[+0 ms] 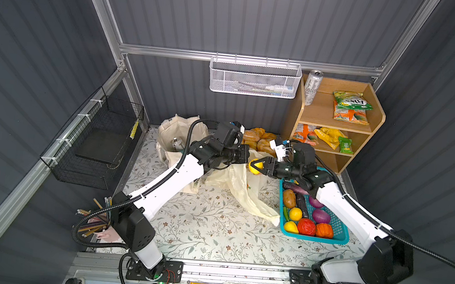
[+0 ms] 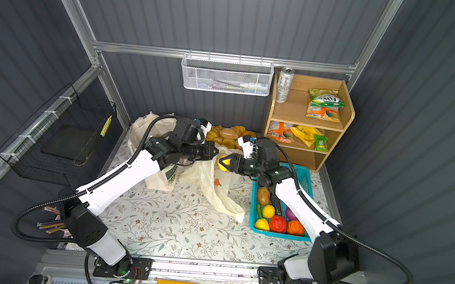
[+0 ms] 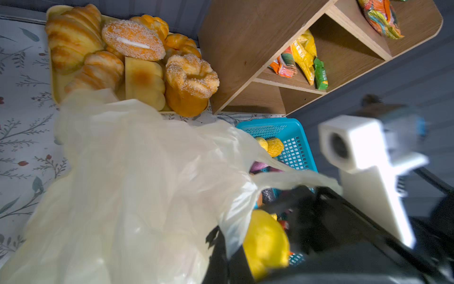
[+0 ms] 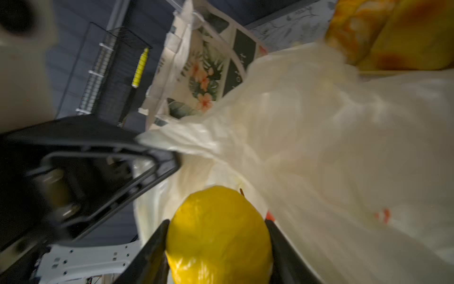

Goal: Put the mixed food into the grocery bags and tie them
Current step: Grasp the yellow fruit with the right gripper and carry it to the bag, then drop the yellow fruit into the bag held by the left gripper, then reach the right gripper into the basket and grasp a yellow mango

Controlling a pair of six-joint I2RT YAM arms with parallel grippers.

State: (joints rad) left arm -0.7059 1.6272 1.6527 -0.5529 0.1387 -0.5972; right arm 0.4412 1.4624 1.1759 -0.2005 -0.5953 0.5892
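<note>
Right end effector (image 1: 258,166) is gripping a lemon (image 4: 218,233) just over the plastic bag (image 1: 244,190) opening. Left end effector (image 2: 214,152) is clamping the bag's rim; its fingertips are hiding behind film, wrist views blurring.

**Robot lab cell dressed as a grocery corner**

Grey ribbed wall panels (image 1: 247,16) in aluminium framing (image 1: 245,60) enclose a floral-clothed table (image 1: 212,232), with two robot arms (image 1: 171,180) bolted to a front rail (image 1: 236,273). A wooden shelf (image 1: 317,111) holds snack packets (image 1: 352,102).
</note>
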